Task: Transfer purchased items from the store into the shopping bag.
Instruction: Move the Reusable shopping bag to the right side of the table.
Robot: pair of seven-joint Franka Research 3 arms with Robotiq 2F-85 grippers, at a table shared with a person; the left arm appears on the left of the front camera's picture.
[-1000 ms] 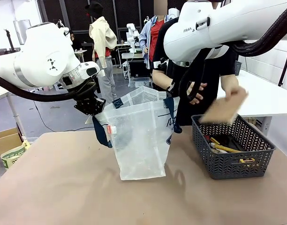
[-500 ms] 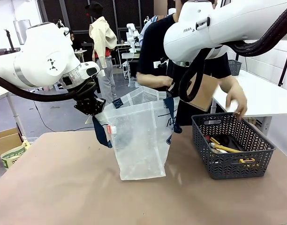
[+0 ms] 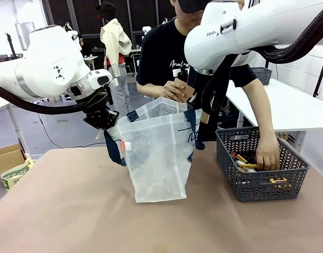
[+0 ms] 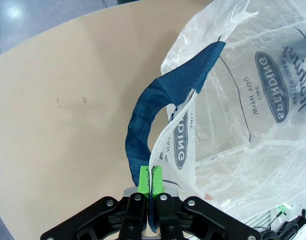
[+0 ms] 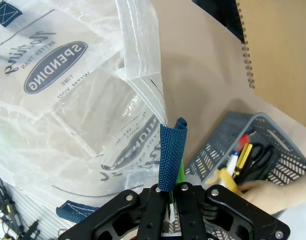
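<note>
1. Table (image 3: 72, 211): tan top. It carries the bag and the basket.

2. Bag (image 3: 159, 158): stands upright at mid-table with its mouth open. The walls are translucent white with navy lettering and navy handles. All positions below are given from the bag.

3. Basket (image 3: 262, 187): dark grey, with lattice walls. It stands on the table just to the robot's right of the bag and does not touch it.

4. Cardboard item (image 3: 188, 87): brown and flat, held beyond the bag, off to its right side. It has not entered the bag. The right wrist view shows a spiral binding along one of its edges (image 5: 278, 60).

5. Left gripper (image 4: 151, 175): the jaws are fully closed. The green pads pinch the bag's rim and navy strap at the bag's left side. In the front view it sits at the bag's upper left corner (image 3: 106, 120).

6. Right gripper (image 5: 169, 192): the jaws are fully closed on the navy strap at the bag's right rim. The strap end stands up between the pads.

7. Person's hands: one hand (image 3: 174, 92) grips the cardboard item beyond the bag. The other hand (image 3: 268, 154) reaches down into the basket, right of the bag.

8. Yellow-and-black object (image 3: 278, 181): lies in the basket, outside the bag.
</note>
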